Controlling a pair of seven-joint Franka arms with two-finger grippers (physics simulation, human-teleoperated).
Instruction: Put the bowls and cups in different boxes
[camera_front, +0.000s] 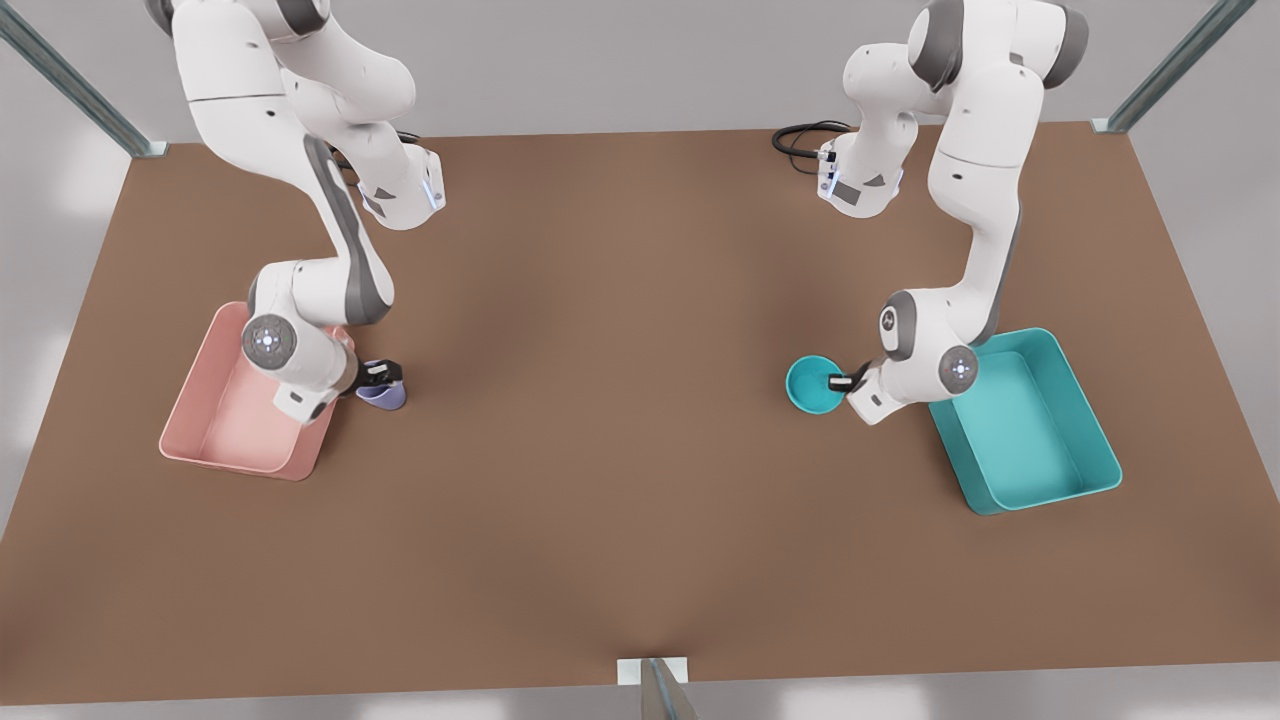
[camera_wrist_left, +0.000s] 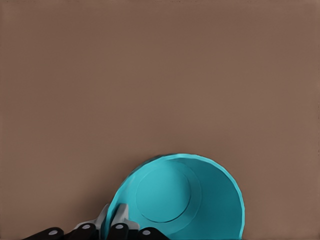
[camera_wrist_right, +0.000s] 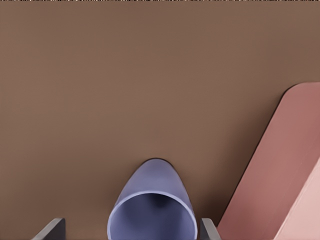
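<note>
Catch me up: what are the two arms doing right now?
The left gripper, on the front view's right, has its jaws shut on the rim of the teal bowl, beside the teal box. The right gripper has its jaws open on either side of the lavender cup, next to the pink box. Both boxes hold nothing yet.

We are counting one teal bowl (camera_front: 812, 385) and one lavender cup (camera_front: 384, 394) on the brown table (camera_front: 640, 480). We are counting two boxes: one pink box (camera_front: 235, 415) and one teal box (camera_front: 1030, 425). We are also counting two arms, each carrying one gripper: the left gripper (camera_front: 840, 381) and the right gripper (camera_front: 382, 376).
</note>
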